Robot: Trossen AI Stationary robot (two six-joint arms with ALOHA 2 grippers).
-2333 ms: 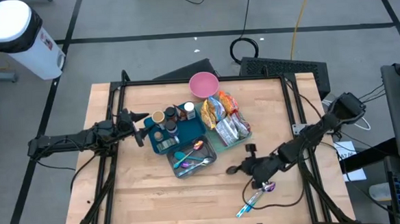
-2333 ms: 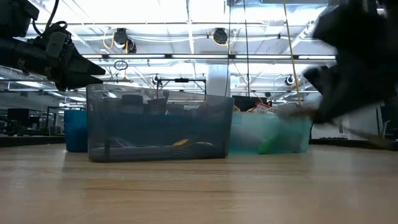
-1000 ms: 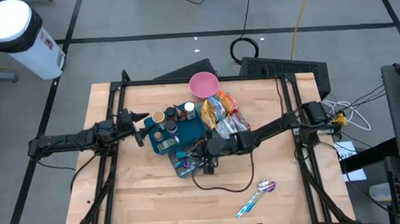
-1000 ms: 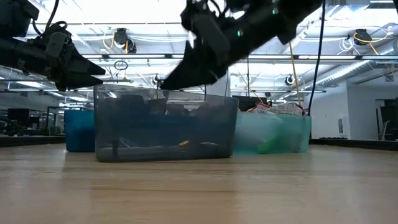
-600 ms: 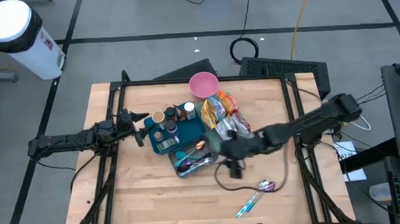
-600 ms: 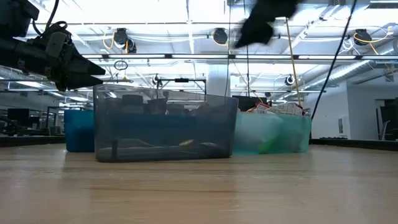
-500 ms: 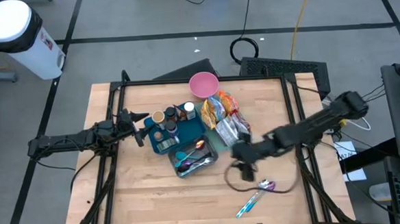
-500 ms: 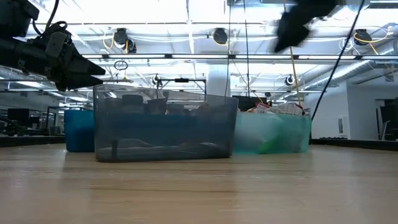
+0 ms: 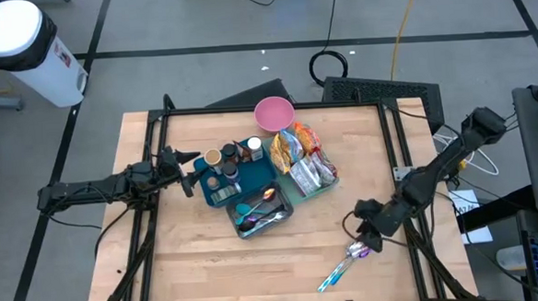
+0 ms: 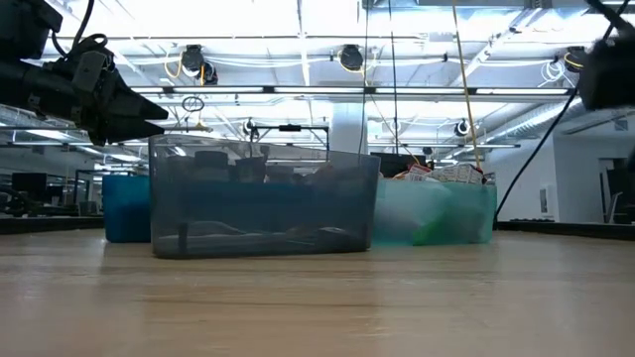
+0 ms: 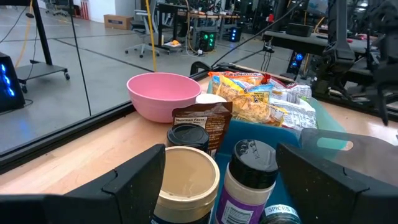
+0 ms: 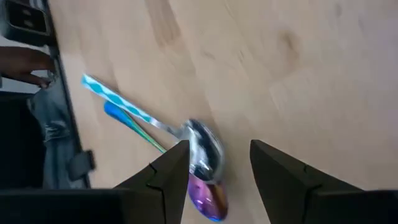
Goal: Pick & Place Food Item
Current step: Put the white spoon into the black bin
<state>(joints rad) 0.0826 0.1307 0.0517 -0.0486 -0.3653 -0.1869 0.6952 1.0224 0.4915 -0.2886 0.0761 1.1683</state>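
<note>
Your wooden surface (image 9: 201,255) has wide bare room along its near edge and across the left half; the clutter sits bunched at the centre and back. Two arms are at work. Your left gripper (image 9: 189,179) hangs just beside the blue bin (image 9: 252,174) on its left side, jaws spread wide and empty. Your right gripper (image 9: 366,240) hovers low near the front right corner, directly over the loose cutlery, jaws parted with nothing between them.

You have three bins side by side: the blue one with jars (image 11: 185,180), a grey one (image 9: 273,226) with cutlery, and a teal one (image 9: 301,191) heaped with snack packets (image 9: 298,149), the food items. One pink bowl (image 9: 273,112) stands near the back edge.

Two spoons lie together on the bare wood: a spoon with a blue-patterned handle (image 12: 127,109) and an iridescent one (image 12: 208,193), bowls touching.

From table height the right gripper is cut off at the frame's edge, and the grey bin's contents are murky.
</note>
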